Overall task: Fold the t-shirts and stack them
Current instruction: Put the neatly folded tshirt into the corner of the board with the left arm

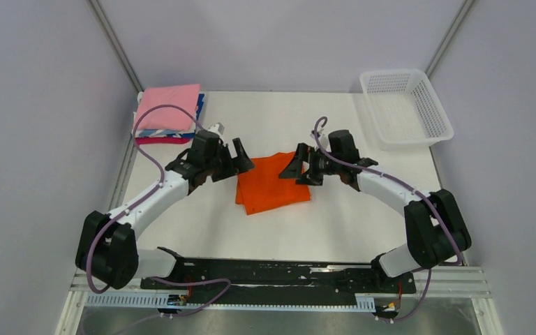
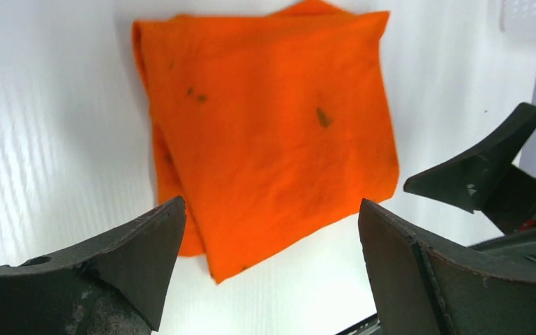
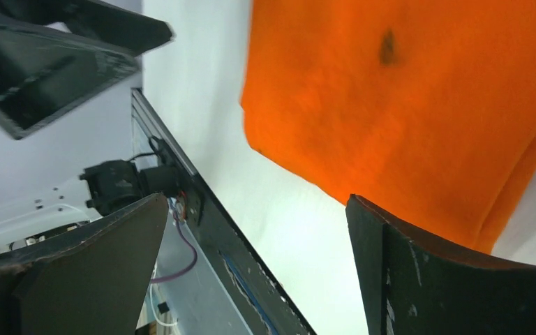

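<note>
Your bright orange cloth t-shirt lies folded into a rough square, flat on the white table. A few small dark specks show on its top face, and an under-layer sticks out along one side. Your left gripper hangs at the shirt's far-left corner, fingers released and spread wide with nothing between them. In its wrist view the two black fingers frame the cloth from above, clear of it. Your right gripper hangs at the shirt's far-right edge, just across from the left one, likewise released and empty. Its fingers stand apart over the shirt's edge and the bare table beside it. Whether either fingertip brushes the cloth you cannot tell from the top view. A stack of folded t-shirts, pink on top with blue, white and magenta showing below, sits well apart from the orange shirt, to its far left. A white plastic mesh basket sits well apart to its far right.
</note>
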